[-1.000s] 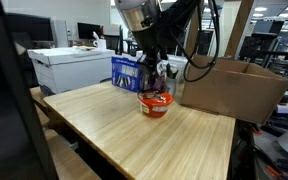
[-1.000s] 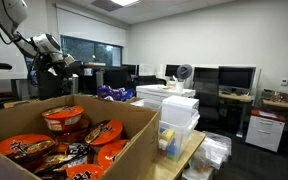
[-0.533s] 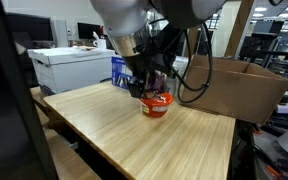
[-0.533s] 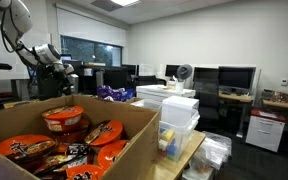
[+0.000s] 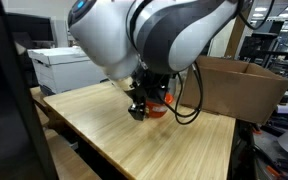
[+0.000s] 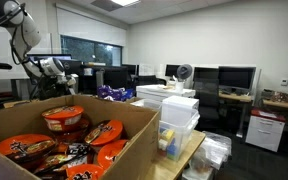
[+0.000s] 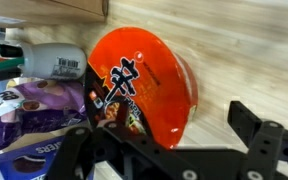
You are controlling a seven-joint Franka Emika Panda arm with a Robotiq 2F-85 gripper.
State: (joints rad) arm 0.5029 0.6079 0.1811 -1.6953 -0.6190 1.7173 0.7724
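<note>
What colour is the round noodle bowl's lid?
The lid is orange-red with black writing; clearest in wrist view.

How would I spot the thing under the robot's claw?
Find the light wooden table beside the big cardboard box; on it, beneath the open gripper, stands a noodle bowl. It is the only round, bright orange-red thing there, with black lettering on its lid, unlike the purple snack bags and white bottle beside it.

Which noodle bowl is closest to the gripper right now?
The lone bowl on the table, right at the open gripper; the others sit in the cardboard box.
</note>
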